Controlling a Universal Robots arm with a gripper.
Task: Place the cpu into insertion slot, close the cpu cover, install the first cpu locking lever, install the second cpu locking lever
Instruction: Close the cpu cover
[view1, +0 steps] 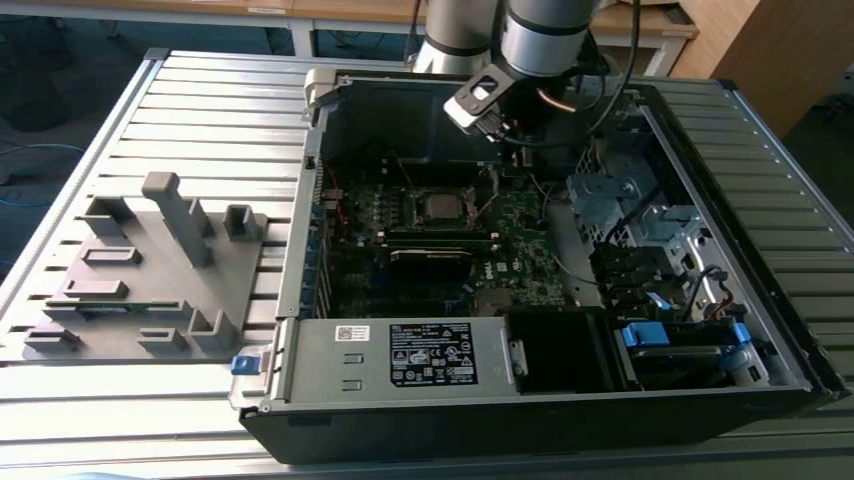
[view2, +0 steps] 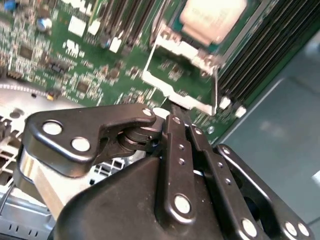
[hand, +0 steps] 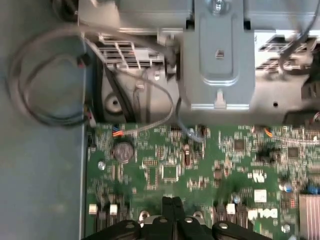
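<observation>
This looks like a robotics lab or workshop. An open computer case (view1: 534, 400) lies on a ribbed metal table (view1: 200, 110) beneath the hand (hand: 172, 201). A grey fixture plate (view1: 147, 300) sits well off to one side, with wooden desks (view1: 360, 10) beyond.

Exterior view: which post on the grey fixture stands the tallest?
The slim post near the middle of the grey fixture; it rises clearly above the shorter blocks around it.
</observation>
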